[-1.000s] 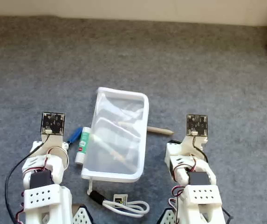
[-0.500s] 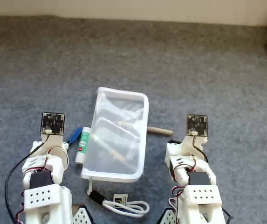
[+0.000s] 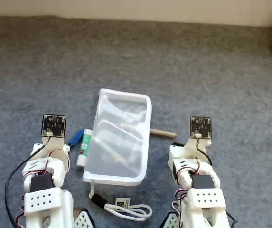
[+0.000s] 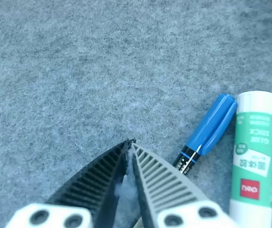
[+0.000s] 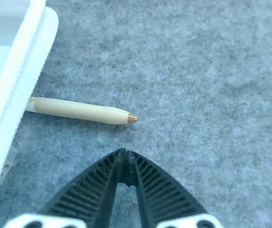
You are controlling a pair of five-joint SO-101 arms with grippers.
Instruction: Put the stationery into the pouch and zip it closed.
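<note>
Fuzzy matt grey cloth table cover (image 4: 55, 57); smooth translucent white plastic pouch (image 3: 119, 142). Beside the ribbed left gripper (image 4: 129, 142), a glossy blue plastic pen (image 4: 207, 128) and white plastic glue stick (image 4: 254, 152); a matt beige pen (image 5: 79, 110) before the right gripper (image 5: 125, 153).

Overhead camera; wrist cameras near table (image 3: 207, 61)

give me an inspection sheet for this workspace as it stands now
surface: grey felt-like mat, flat
job's things: translucent pouch mid-table; blue pen and glue stick side by side along one long side; beige pen on the other side, one end under the pouch
clutter: white looped cord with a black end, by the pouch's near edge
grippers: left gripper shut, beside the blue pen; right gripper shut, just short of the beige pen
cables: black cable along the left arm
surroundings: pale wall strip beyond the mat
</note>
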